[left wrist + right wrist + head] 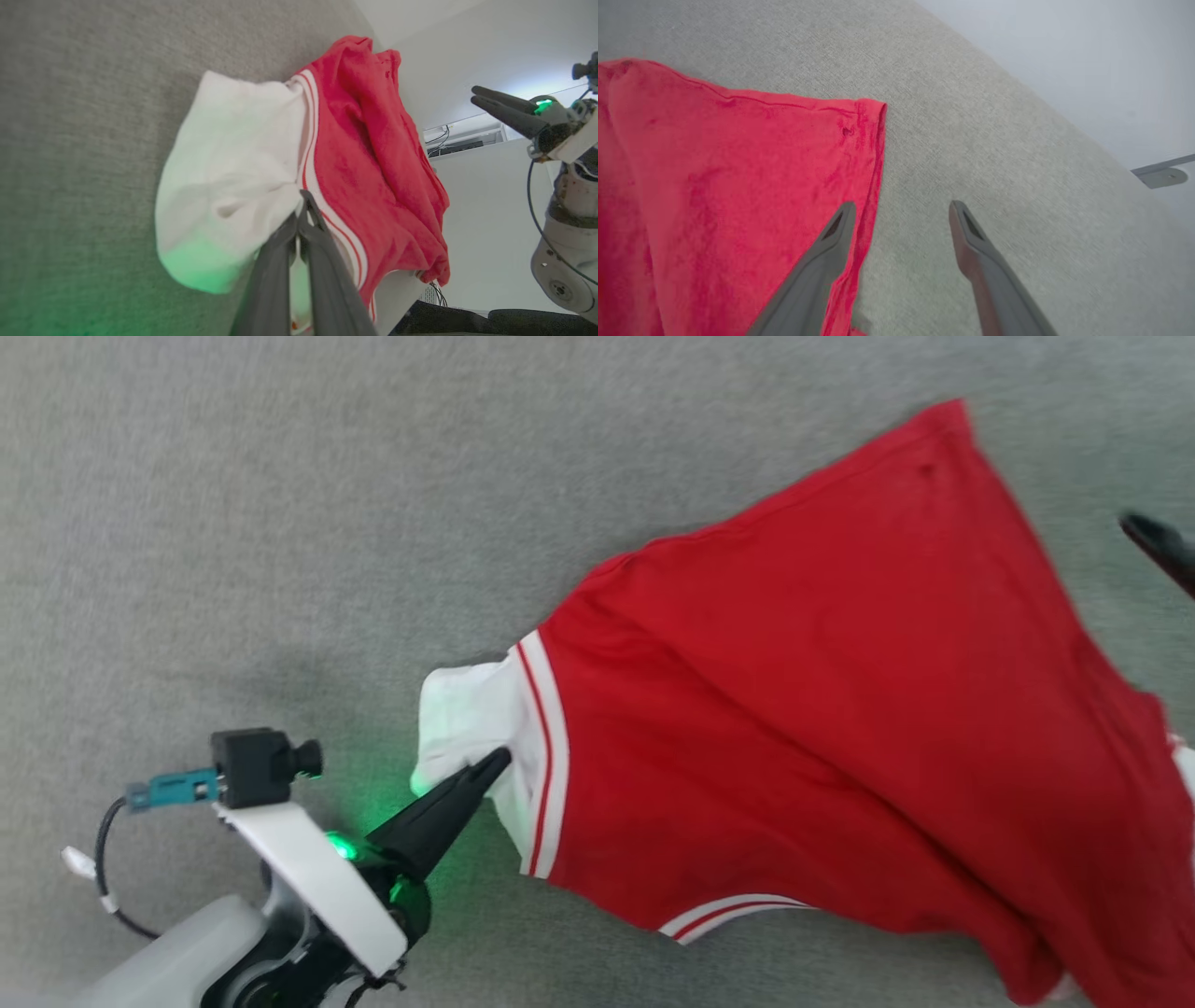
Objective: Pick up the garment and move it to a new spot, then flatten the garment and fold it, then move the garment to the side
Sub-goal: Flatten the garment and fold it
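Anchor duty: left gripper (499,761) clamps the white panel (467,709) of the soft red fabric garment (794,709), likely for flattening; right gripper (901,207) gapes empty.

We see bright, even light; a green lamp (341,847) tints the surface (187,476) nearby. Blur softens our head view.

The head camera looks steeply down on a soft bright red fabric garment (822,709) with a white end, spread across a grey felt-like surface (280,523). The left wrist camera sits close at that white end, looking along the cloth; the right wrist camera hovers close over its far red corner.
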